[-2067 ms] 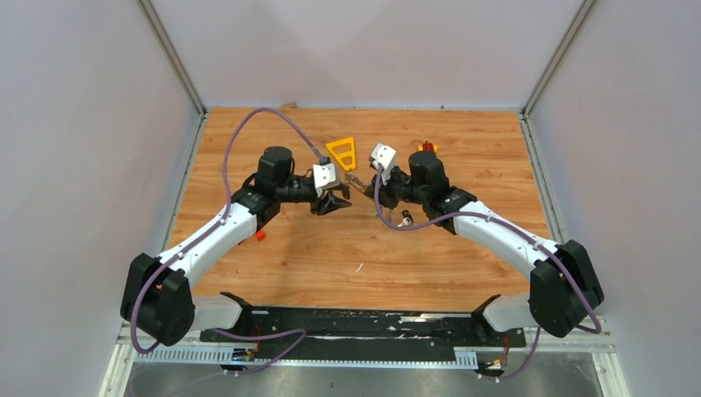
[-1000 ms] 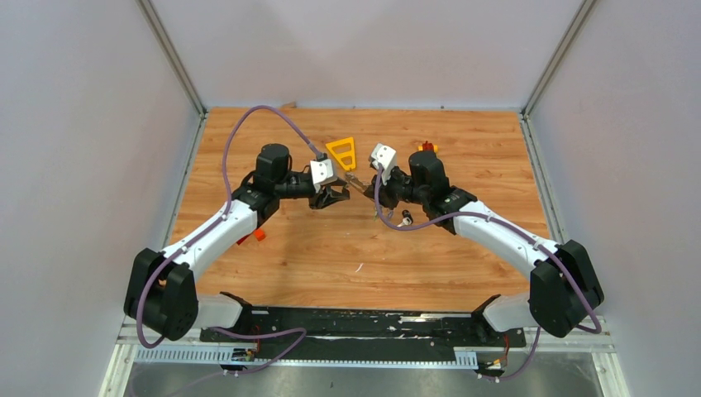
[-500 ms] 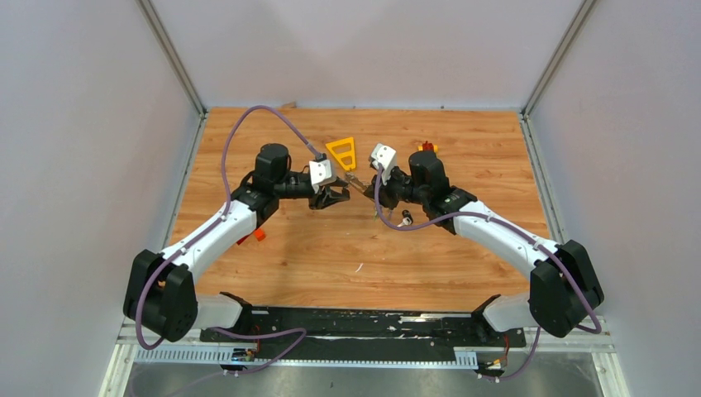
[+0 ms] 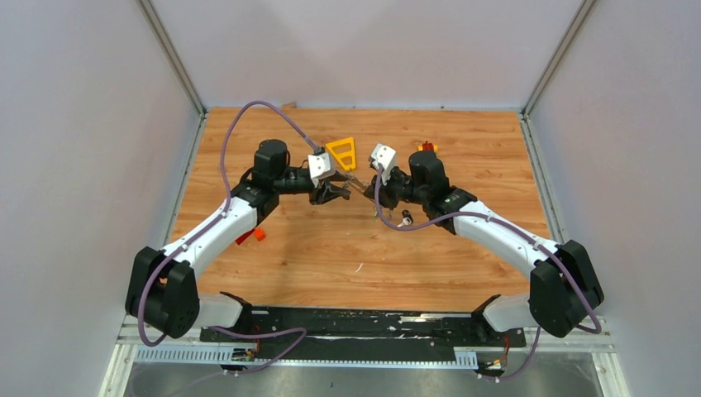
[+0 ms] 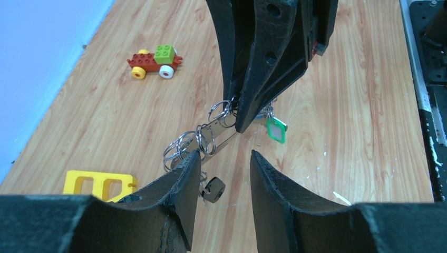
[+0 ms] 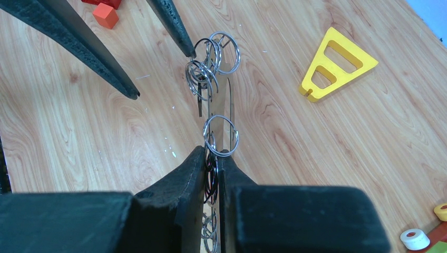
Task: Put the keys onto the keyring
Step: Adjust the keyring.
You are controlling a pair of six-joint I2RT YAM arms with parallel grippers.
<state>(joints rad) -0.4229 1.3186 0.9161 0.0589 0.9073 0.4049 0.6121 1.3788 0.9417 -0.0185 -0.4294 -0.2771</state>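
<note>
Mid-threading, centre frame, above table point(image 5: 369, 105). Clamps keyring point(image 6: 231, 105) narrowly in right tool point(image 6: 212, 155); hovers left tool point(image 5: 224, 158) wide at its far end. Dangles green-tagged key point(image 5: 275, 130) below. Next probably calls for closing precisely on one small ring point(image 6: 221, 136).

keyring point(image 5: 221, 138): hung in the air above the desk point(image 4: 347, 256), between the two pincers; one end sat wedged in the right pincer point(image 6: 213, 158), the other just beside a fingertip of the left pincer point(image 5: 224, 158).
keys point(image 5: 275, 129): hung under the keyring, one beside the right pincer, one nearer the left pincer.
triangle frame point(image 4: 341, 152): lay flat on the desk, behind both pincers.
toy block figure point(image 4: 426, 147): stood on the desk, right of the triangle frame, behind the right arm point(image 4: 496, 236).
cube point(image 4: 259, 235): lay on the desk, just beside the left arm point(image 4: 215, 231), on its near side.
</note>
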